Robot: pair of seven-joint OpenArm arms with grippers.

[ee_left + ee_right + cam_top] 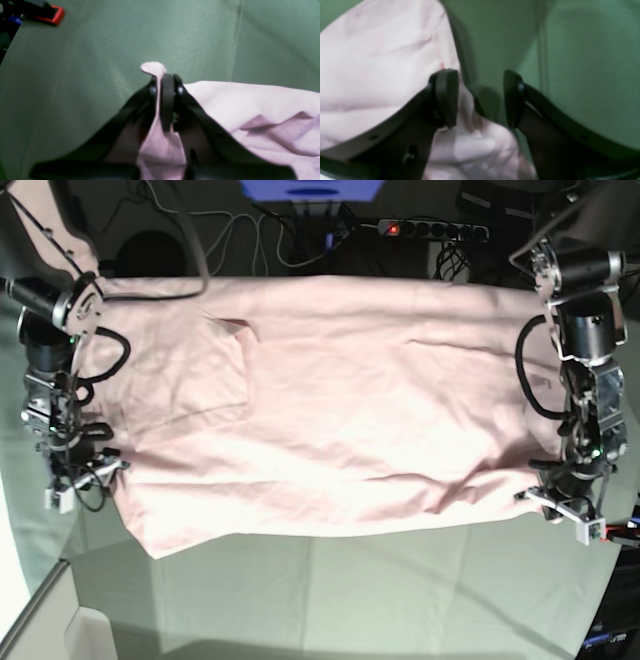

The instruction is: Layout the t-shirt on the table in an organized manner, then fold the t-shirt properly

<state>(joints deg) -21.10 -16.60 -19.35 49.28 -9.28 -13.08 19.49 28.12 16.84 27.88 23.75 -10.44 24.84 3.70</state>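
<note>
The pale pink t-shirt (pixel 340 410) lies spread wide across the table (pixel 400 600), its plain side up and mildly creased. My left gripper (pixel 165 80) is shut on a fold of the t-shirt (pixel 250 105) at its edge, with a small tab of fabric poking past the fingertips. In the base view that gripper (pixel 560 505) sits at the shirt's right lower corner. My right gripper (pixel 481 97) stands open at the other side (pixel 95 470). Its jaws are apart over the green cloth, and the t-shirt (pixel 370 62) lies under and beside one finger (pixel 446 97).
A red-and-black clamp (pixel 53 13) grips the table edge beyond the left gripper. Cables and a power strip (pixel 430 227) run behind the table's far edge. Green cloth stretches along the near side below the shirt.
</note>
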